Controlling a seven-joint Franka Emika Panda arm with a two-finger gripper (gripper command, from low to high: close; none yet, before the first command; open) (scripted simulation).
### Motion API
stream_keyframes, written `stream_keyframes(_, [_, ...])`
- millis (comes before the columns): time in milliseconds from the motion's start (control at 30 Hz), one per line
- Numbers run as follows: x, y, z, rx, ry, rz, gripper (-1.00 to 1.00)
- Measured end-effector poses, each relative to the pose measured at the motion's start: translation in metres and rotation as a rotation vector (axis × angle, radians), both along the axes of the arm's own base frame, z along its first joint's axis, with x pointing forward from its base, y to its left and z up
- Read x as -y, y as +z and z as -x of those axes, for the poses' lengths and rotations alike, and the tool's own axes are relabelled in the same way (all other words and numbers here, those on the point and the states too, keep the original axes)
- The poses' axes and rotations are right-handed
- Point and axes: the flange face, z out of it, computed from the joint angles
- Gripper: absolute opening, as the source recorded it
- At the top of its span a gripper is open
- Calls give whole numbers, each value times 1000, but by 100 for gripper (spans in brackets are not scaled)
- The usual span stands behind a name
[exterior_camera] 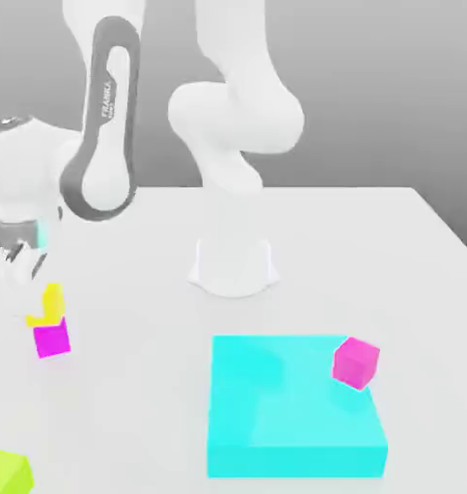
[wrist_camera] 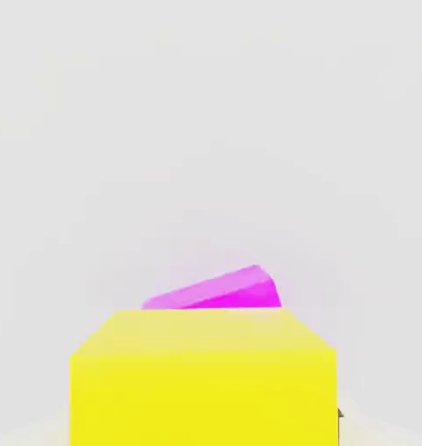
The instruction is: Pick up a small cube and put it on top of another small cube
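The small yellow cube (exterior_camera: 50,303) sits tilted on top of the purplish-magenta cube (exterior_camera: 52,341) near the exterior view's left edge, overhanging it a little toward the left. My gripper's fingers are around the yellow cube. In the hand view the yellow cube (wrist_camera: 204,376) looms close, and a slanted part of the purplish-magenta cube (wrist_camera: 221,291) peeks out from behind it.
A large cyan block (exterior_camera: 295,410) lies at the front right, with a rosier magenta cube (exterior_camera: 356,363) on its right part. A lime cube (exterior_camera: 6,473) sits at the front left corner. The arm's white base (exterior_camera: 233,265) stands mid-table.
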Motion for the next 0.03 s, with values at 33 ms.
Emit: stream_keyframes(33, [0, 0, 0, 0, 0, 0, 100])
